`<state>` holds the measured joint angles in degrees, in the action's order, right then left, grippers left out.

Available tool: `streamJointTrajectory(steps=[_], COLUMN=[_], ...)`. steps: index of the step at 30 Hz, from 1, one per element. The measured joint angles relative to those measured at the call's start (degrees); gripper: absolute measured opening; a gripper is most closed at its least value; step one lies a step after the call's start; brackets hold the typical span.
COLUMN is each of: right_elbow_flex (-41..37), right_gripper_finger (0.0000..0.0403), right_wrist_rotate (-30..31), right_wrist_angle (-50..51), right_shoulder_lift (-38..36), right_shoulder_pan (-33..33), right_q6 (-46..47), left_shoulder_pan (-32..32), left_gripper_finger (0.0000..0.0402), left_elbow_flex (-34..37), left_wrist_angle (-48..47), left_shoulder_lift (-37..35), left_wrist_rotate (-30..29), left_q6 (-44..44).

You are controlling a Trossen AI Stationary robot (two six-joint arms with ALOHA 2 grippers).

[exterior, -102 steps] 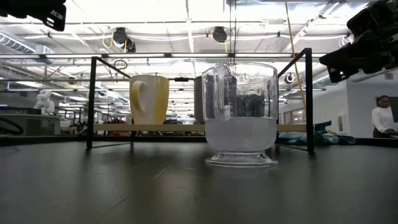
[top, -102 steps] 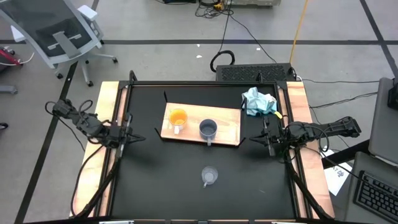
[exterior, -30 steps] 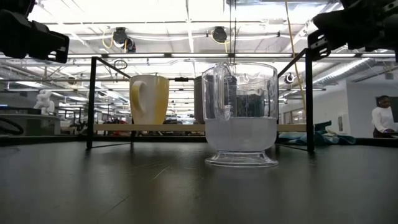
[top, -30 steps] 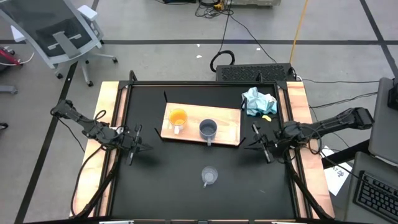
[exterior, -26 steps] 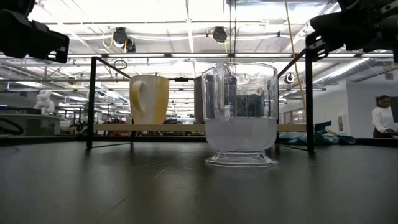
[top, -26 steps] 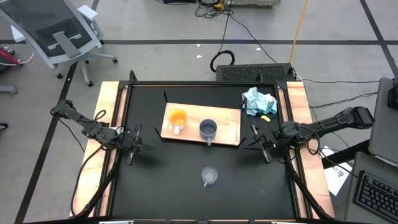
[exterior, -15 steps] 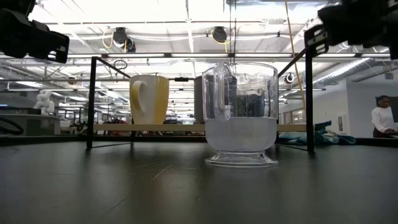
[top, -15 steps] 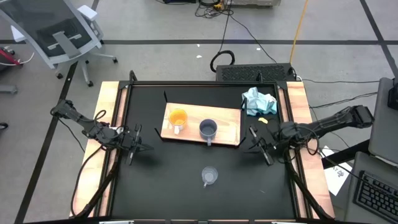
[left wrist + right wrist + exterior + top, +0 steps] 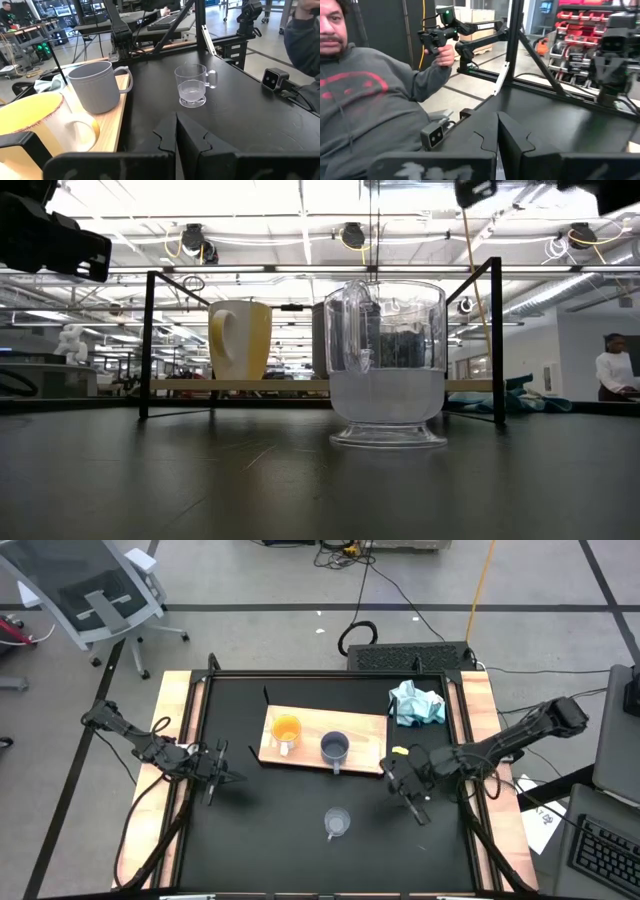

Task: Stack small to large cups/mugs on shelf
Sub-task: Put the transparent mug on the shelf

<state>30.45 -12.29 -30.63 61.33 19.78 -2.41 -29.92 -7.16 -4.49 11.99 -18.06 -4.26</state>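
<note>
Right gripper is hanging clenched and empty over the black table, just off the shelf at its right front corner. Left gripper is waiting with fingers pressed together, clear of the shelf's left end. Open tabletop is lying between each gripper and the clear glass cup, which is standing alone in front of the shelf, apart from its edge. On the shelf, the orange mug and blue-grey mug are sitting upright, side by side (not touching). A light-blue cloth is lying behind the shelf's right end. Beyond the table, a person in a grey sweatshirt is sitting, holding a control handle.
</note>
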Motion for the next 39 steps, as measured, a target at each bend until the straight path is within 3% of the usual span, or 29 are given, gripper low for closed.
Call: streamJointTrajectory(steps=[11,17,23,31,39], right_elbow_flex=[9.52,10.04,10.07,10.1,12.11], right_gripper_finger=[0.0,0.0,0.0,0.0,0.0], right_wrist_rotate=[0.0,0.02,0.45,18.97,19.71], right_wrist_angle=[0.02,-0.77,-8.19,-14.42,-16.39], right_shoulder_lift=[11.33,12.96,13.93,16.0,20.64], right_shoulder_pan=[0.64,0.64,0.64,0.54,0.43], right_q6=[-0.23,-1.01,-3.26,-4.91,-5.82], left_shoulder_pan=[0.0,-0.01,-0.01,-0.01,0.01], left_gripper_finger=[0.001,0.001,0.001,0.001,0.001], left_elbow_flex=[0.0,0.01,0.02,0.02,0.02], left_wrist_angle=[-0.05,-0.38,-0.35,-0.35,-0.49], left_shoulder_lift=[0.0,0.0,0.0,0.0,0.0], left_wrist_rotate=[0.02,0.03,0.02,0.02,0.02], left_q6=[0.29,0.29,0.29,0.29,0.27])
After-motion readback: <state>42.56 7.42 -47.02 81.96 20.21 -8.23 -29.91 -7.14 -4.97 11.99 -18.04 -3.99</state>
